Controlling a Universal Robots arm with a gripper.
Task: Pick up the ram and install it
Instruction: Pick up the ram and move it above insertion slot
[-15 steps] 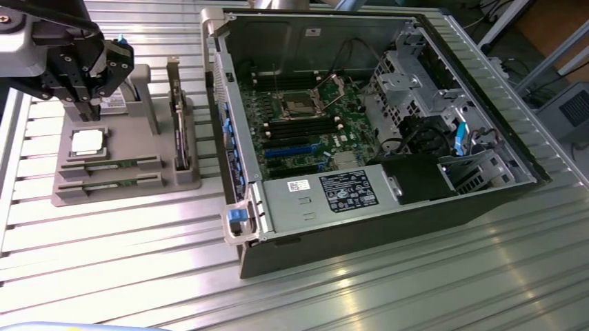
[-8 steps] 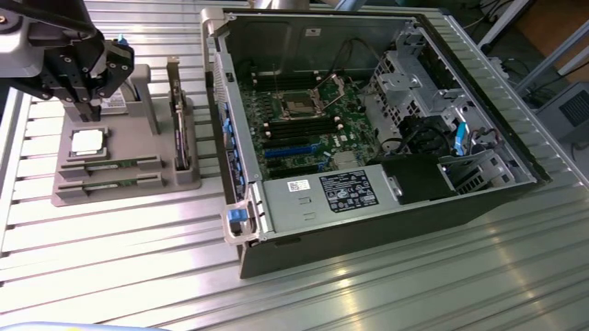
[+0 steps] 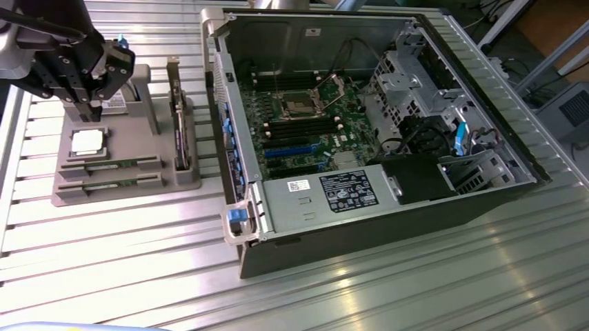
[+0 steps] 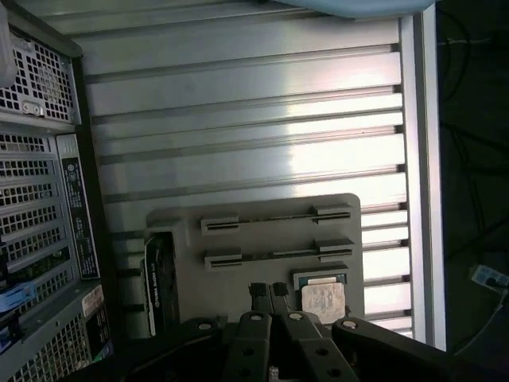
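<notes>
The pincer [image 3: 92, 112] is held closed and empty above the grey holder [image 3: 129, 196] on the counter [image 3: 368, 289]. The ram [image 3: 109, 165] is laid in a holder slot, beside a second stick [image 3: 106, 185]. A black label [image 3: 348, 191] in the computer case [image 3: 368, 227] is printed, but cannot be read.

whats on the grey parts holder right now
Two ram sticks lying in slots, a square silver processor chip and an upright dark expansion card. The gripper hides part of the holder at its back block.
</notes>
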